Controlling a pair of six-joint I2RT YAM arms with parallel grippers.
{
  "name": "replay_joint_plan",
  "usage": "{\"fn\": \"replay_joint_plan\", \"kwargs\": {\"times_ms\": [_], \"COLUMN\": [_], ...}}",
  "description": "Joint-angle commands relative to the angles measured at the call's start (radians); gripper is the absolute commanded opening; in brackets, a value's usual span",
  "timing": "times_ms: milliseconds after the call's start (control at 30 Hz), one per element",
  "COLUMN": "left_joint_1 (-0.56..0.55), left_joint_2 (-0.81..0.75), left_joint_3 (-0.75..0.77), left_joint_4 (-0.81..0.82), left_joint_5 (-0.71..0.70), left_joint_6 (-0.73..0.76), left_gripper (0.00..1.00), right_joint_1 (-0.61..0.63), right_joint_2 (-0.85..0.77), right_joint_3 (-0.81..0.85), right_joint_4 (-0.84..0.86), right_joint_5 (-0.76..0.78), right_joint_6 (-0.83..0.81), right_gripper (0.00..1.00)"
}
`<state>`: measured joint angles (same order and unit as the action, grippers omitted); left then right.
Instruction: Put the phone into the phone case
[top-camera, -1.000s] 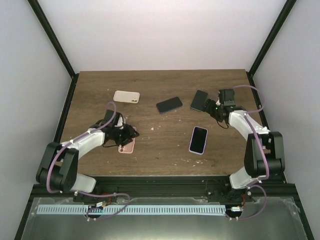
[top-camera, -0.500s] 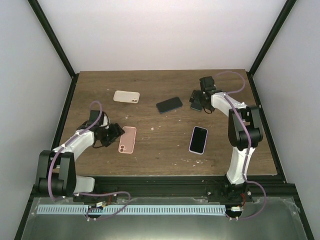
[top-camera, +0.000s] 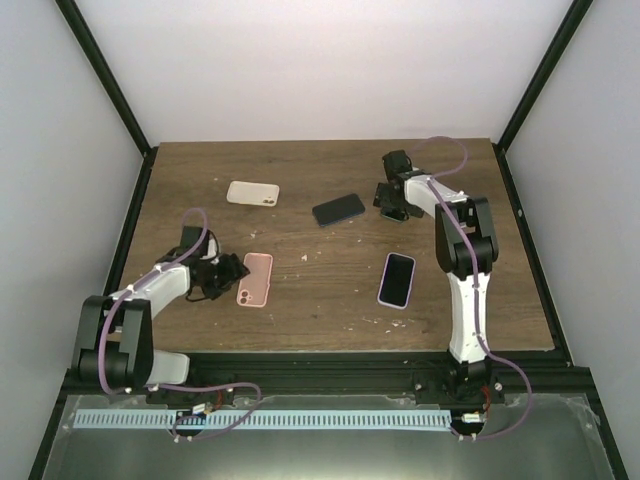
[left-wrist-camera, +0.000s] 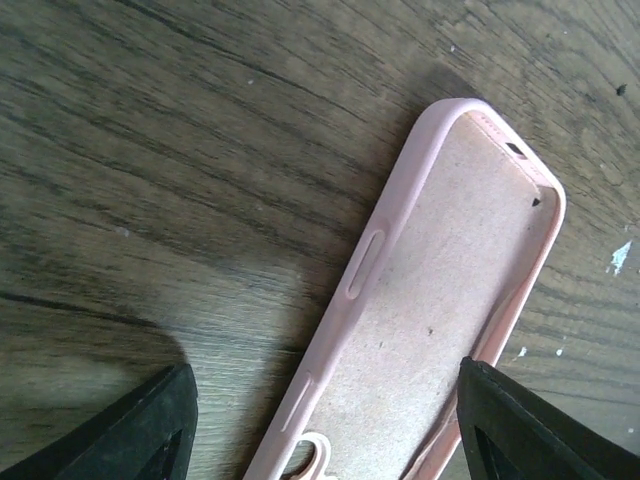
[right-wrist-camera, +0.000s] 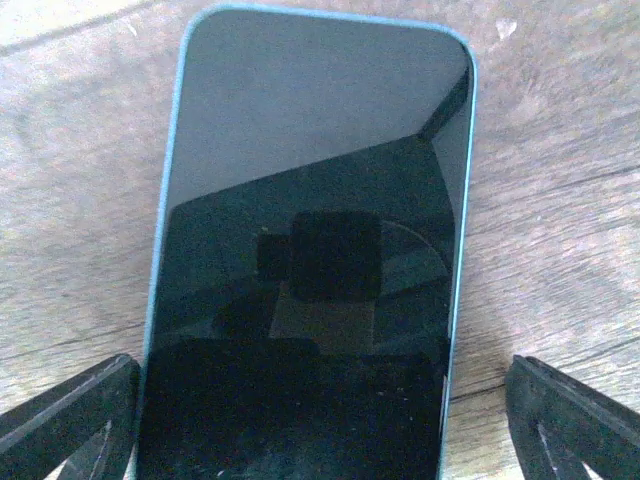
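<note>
An empty pink phone case (left-wrist-camera: 440, 290) lies hollow side up on the wooden table; it also shows in the top view (top-camera: 256, 279). My left gripper (left-wrist-camera: 325, 385) is open, with one fingertip on each side of the case's near end; in the top view it (top-camera: 226, 273) sits at the case's left edge. A dark-screened phone with a blue rim (right-wrist-camera: 310, 250) lies flat at the far right. My right gripper (right-wrist-camera: 320, 375) is open and straddles its near end; in the top view the gripper (top-camera: 393, 196) covers most of this phone.
A dark phone (top-camera: 338, 209) lies at the far centre. A phone with a purple rim (top-camera: 397, 280) lies right of centre. A cream case (top-camera: 252, 192) lies at the far left. The table (top-camera: 320, 310) is walled left, right and behind.
My right gripper has swung left and farther away, ending over the blue-rimmed phone. My left gripper has drawn back to the left, uncovering the pink case.
</note>
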<state>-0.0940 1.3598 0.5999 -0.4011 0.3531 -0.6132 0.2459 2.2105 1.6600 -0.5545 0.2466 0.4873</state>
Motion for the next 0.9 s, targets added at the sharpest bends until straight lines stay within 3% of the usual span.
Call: {"fn": "replay_joint_plan", "kwargs": {"times_ms": [0, 400, 867], "left_joint_1": [0.004, -0.034, -0.148], "left_joint_2": [0.029, -0.019, -0.015], "left_joint_3": [-0.026, -0.107, -0.086], "left_joint_4": [0.021, 0.087, 0.217], "left_joint_5": [0.050, 0.193, 0.282], "left_joint_6": [0.014, -0.053, -0.131], "left_gripper": [0.72, 0.68, 0.67], "right_joint_1": [0.004, 0.003, -0.009], "right_joint_2": [0.036, 0.065, -0.113], "right_joint_3": [0.062, 0.039, -0.238], "right_joint_4": [-0.032, -0.011, 0.091], "right_joint_5": [0.027, -0.009, -0.110], "right_joint_6": [-0.014, -0.056, -0.085], "right_gripper": [0.99, 0.84, 0.66]}}
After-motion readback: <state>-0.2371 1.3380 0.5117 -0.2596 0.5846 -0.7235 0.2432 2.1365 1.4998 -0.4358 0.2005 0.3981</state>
